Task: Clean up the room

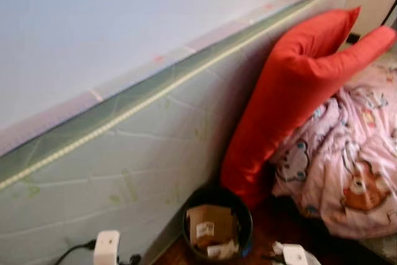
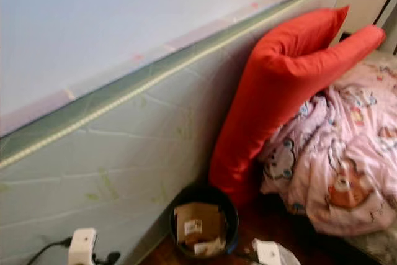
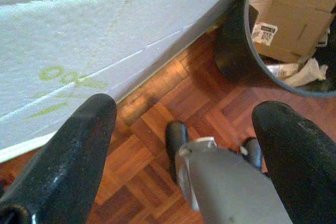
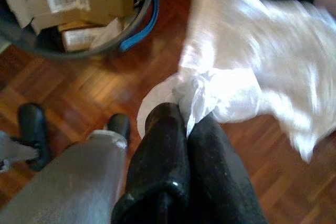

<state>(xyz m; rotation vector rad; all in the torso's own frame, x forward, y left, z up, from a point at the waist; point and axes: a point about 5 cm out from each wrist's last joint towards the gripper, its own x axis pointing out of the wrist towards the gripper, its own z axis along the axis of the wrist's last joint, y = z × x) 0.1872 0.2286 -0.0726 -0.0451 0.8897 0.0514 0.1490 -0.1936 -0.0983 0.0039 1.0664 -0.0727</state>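
Observation:
A black waste bin (image 1: 245, 216) stands on the wooden floor, holding a cardboard box (image 1: 209, 221) and scraps of paper. My right gripper (image 4: 187, 119) is shut on the knotted top of a white plastic bag (image 4: 252, 72), which hangs in the air just beside the bin (image 4: 142, 9). My left gripper (image 3: 184, 106) hangs open with nothing in it, low over the parquet on the other side of the bin (image 3: 233, 40), next to the mattress.
A pale green mattress (image 1: 124, 147) leans on the wall at the left. A red pillow (image 1: 291, 85) rests against it, above the bin. A pink printed blanket (image 1: 347, 159) is heaped at the right. My own grey leg (image 3: 226, 182) stands below the grippers.

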